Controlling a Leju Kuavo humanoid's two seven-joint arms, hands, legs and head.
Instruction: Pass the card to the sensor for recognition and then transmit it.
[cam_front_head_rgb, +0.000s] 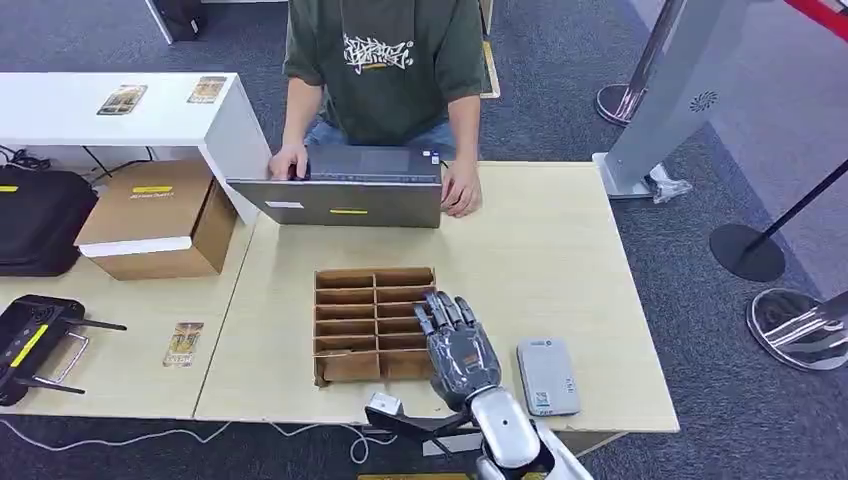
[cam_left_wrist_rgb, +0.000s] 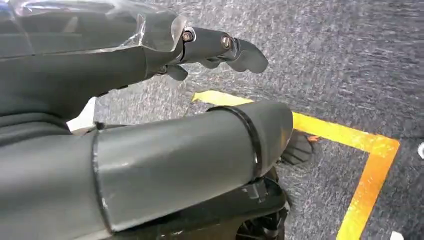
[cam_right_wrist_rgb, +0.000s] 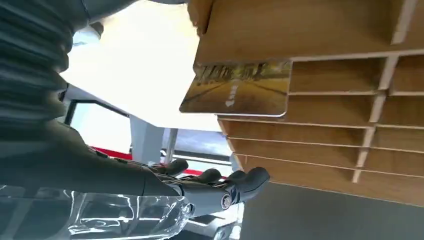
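A brown cardboard slot box (cam_front_head_rgb: 360, 320) stands in the middle of the wooden table. My right hand (cam_front_head_rgb: 455, 345) hovers at its right column with fingers stretched out and holding nothing. In the right wrist view a card (cam_right_wrist_rgb: 240, 90) with a yellowish picture sticks out of one slot of the box (cam_right_wrist_rgb: 330, 135), apart from my fingers (cam_right_wrist_rgb: 220, 182). The grey sensor (cam_front_head_rgb: 547, 375) lies flat on the table just right of that hand. My left hand (cam_left_wrist_rgb: 215, 47) hangs over the carpet, fingers loosely extended and empty.
A person sits across the table with both hands at a grey laptop (cam_front_head_rgb: 345, 190). On the left table lie another card (cam_front_head_rgb: 183, 343), a black controller (cam_front_head_rgb: 35, 340), a cardboard carton (cam_front_head_rgb: 160, 215) and a black bag (cam_front_head_rgb: 40, 215). Two cards (cam_front_head_rgb: 122, 99) rest on a white counter.
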